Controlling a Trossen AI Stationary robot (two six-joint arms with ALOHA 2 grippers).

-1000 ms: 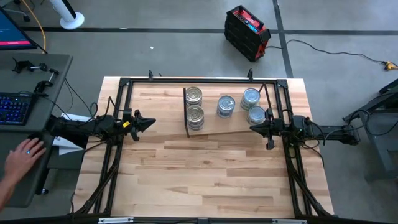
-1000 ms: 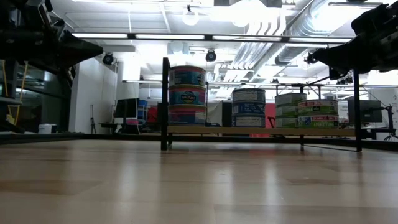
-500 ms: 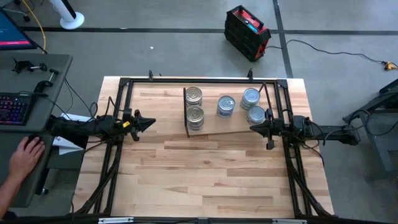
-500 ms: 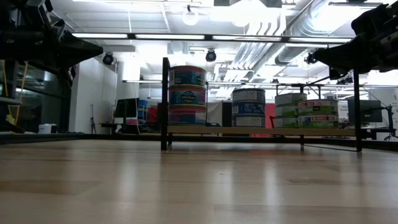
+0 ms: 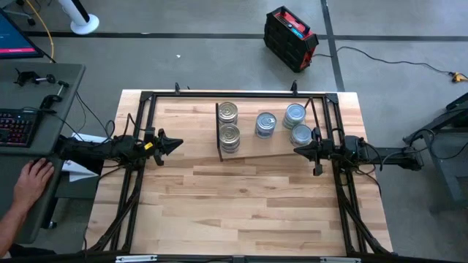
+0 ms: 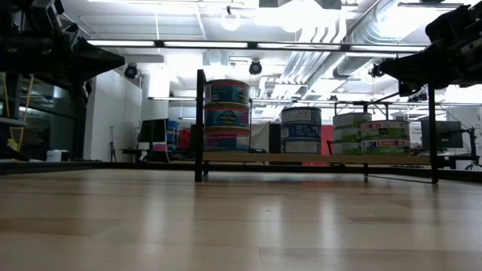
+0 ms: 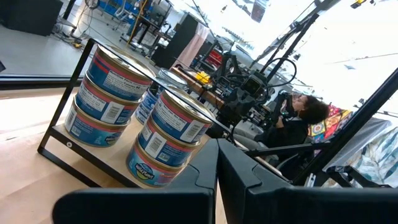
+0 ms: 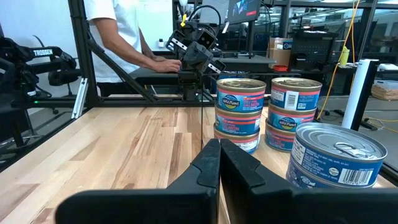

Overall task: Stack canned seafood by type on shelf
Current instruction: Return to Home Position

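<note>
The shelf (image 5: 272, 150), a light-wood board with black end brackets, stands on the table's far half. On it the canned seafood stands in stacks: two tall stacks (image 5: 229, 124) at the left bracket, one stack (image 5: 265, 124) in the middle, and two stacks (image 5: 297, 124) at the right end. The low view shows the left stack (image 6: 226, 115) three tins high. My left gripper (image 5: 179, 145) hangs shut and level, left of the shelf, above the table. My right gripper (image 5: 296, 150) hangs shut and level over the shelf's right end, near the tins and clear of them.
A black frame (image 5: 219, 96) runs along the table's edges. Bare wood (image 5: 234, 204) fills the near half. A person's hand (image 5: 33, 179) rests on the desk to the left, by a keyboard (image 5: 16, 126). A person (image 8: 124, 37) stands beyond the table's left side.
</note>
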